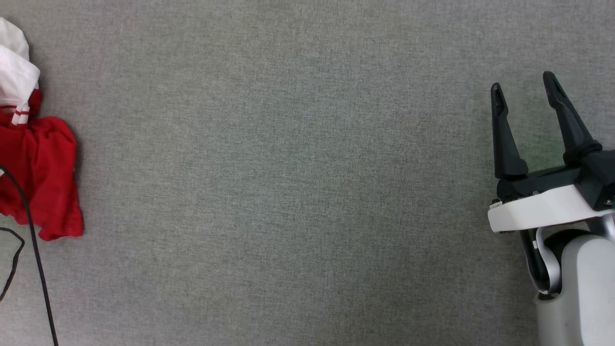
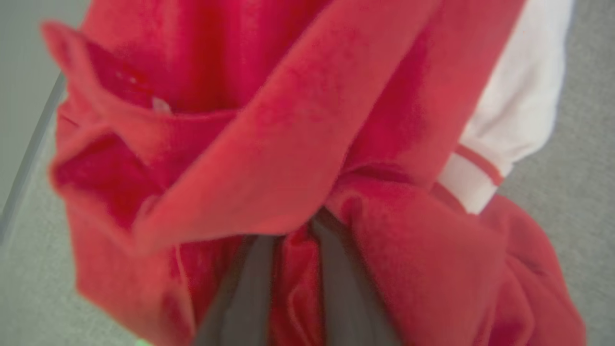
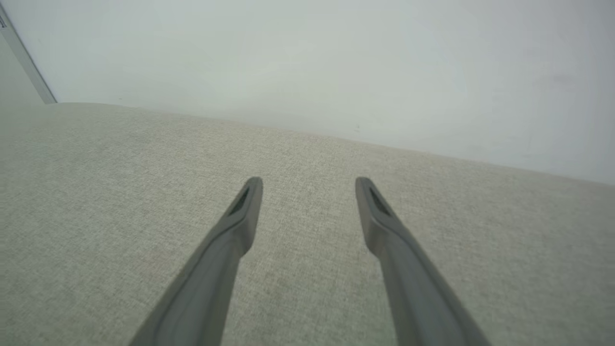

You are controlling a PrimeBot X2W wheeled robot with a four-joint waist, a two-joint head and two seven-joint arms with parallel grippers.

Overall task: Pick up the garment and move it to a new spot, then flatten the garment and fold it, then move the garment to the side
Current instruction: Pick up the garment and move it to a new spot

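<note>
- Fabric of the garment (image 2: pixel 288 158) fills the narrow gap between the left fingers (image 2: pixel 346 283). They are drawn nearly together and pinch a strip of red cloth, and their tips are buried under a thick red fold.
- Around that grip, in the left wrist view, the red body of the garment bunches in loose, blurred folds on both sides of the fingers and above them.
- Up and to the right of the grip a white sleeve (image 2: pixel 519 105) hangs out of the bunch, its cuff edged with a red stripe (image 2: pixel 480 163).
- In the head view the garment (image 1: pixel 43 168) is a crumpled bundle at the far left edge, with the white sleeve (image 1: pixel 17 72) on top and red cloth below. I cannot tell whether it rests on the tabletop (image 1: pixel 288 192) or hangs just off it.
- A thin black cable (image 1: pixel 33 240) crosses the lower red part and runs down to the bottom edge of that view.
- The right fingers (image 1: pixel 504 139) are spread wide and hold nothing. They are at the far right of the head view, well apart from the garment, with the grey weave of the tabletop between.
- In the right wrist view those fingers (image 3: pixel 226 250) point over the tabletop (image 3: pixel 96 192) toward its far edge, with a pale wall (image 3: pixel 336 57) behind it.
</note>
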